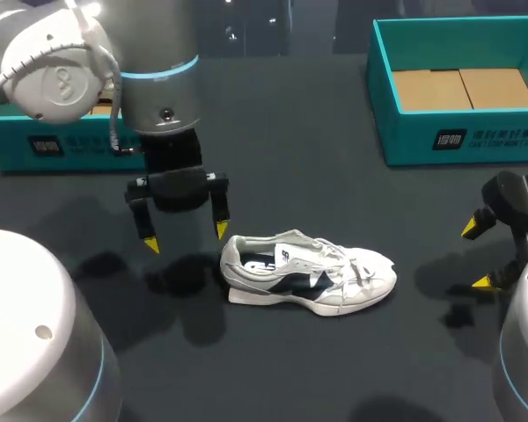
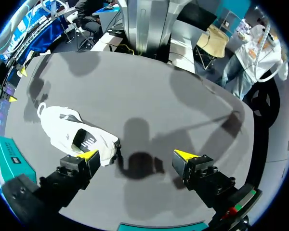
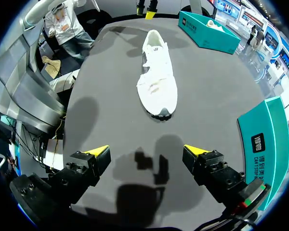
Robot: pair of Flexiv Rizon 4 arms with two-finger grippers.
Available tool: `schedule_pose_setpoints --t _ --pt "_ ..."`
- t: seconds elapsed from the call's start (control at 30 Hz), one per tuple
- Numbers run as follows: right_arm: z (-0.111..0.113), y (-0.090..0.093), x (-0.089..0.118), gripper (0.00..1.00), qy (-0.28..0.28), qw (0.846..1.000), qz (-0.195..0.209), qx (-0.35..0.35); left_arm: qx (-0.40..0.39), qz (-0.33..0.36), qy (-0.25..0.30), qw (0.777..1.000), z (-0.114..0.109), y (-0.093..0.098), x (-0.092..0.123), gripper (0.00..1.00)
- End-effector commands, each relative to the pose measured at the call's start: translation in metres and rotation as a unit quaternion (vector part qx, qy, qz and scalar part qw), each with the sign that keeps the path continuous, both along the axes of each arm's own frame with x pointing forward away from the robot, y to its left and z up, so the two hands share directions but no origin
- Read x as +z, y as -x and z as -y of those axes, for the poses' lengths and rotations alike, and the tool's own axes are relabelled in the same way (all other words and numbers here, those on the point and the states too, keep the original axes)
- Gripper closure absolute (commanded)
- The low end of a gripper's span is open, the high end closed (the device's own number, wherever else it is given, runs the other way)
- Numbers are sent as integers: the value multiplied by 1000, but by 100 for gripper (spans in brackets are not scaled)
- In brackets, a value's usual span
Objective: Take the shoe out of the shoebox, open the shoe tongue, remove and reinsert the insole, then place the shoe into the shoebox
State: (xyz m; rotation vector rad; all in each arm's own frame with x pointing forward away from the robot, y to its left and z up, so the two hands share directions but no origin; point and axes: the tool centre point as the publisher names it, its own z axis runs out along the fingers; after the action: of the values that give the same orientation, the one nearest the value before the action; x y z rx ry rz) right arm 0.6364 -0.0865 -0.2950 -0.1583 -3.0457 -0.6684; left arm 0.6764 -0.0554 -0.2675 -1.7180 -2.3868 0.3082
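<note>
While looking down from the head view, take opening the tongue as the likely step in hand: shoe (image 1: 308,272) already out of the shoebox (image 1: 458,136), resting on its sole on the dark tabletop (image 1: 290,132), heel toward the left gripper (image 1: 186,237), toe toward the right gripper (image 1: 475,255). Lower the left fingers, spread wide and empty just beside the heel, to steady the heel collar. Avoid shoving sideways, since probably light and apt to slide. Bring the right fingers, likewise spread and holding nothing, well apart from the toe, in over the laces to pinch the tongue and draw it up and forward.

Seen from the left wrist view, same spread at the left gripper (image 2: 137,155): shoe (image 2: 70,127) just beside one finger, heel opening nearest, insole (image 2: 85,140) showing inside. Approach from above the collar, not from the side.

Seen from the right wrist view, right gripper (image 3: 145,150) wide open, shoe (image 3: 156,79) well ahead with its toe pointing back at the fingers, teal shoebox (image 3: 265,130) off to one side.

A white low sneaker, dark panel along the side, white laces lying loose over the tongue, dark tread edge at the toe. Soft upper, likely to give under a pinch, so grip the tongue itself, not a lace.
</note>
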Motion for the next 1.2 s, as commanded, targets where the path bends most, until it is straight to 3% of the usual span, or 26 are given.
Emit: schedule_pose_setpoints --t 0.03,0.2,0.37,0.73,0.97,1.2 --pt "-1 2 0 0 2 1000 1 -1 104 -22 93 990 -22 -12 0 0" --pt "-1 2 0 0 2 1000 1 -1 171 -68 134 974 -38 -19 -4 0" --pt "-1 2 0 0 2 1000 1 -1 249 -130 176 944 -42 -20 -17 0" --pt "-1 2 0 0 2 1000 1 -1 249 -130 176 944 -42 -20 -17 0" --pt "-1 2 0 0 2 1000 1 -1 338 -205 213 893 -54 -36 -49 0" --pt "-1 2 0 0 2 1000 1 -1 373 -252 257 855 -63 -36 -69 0"
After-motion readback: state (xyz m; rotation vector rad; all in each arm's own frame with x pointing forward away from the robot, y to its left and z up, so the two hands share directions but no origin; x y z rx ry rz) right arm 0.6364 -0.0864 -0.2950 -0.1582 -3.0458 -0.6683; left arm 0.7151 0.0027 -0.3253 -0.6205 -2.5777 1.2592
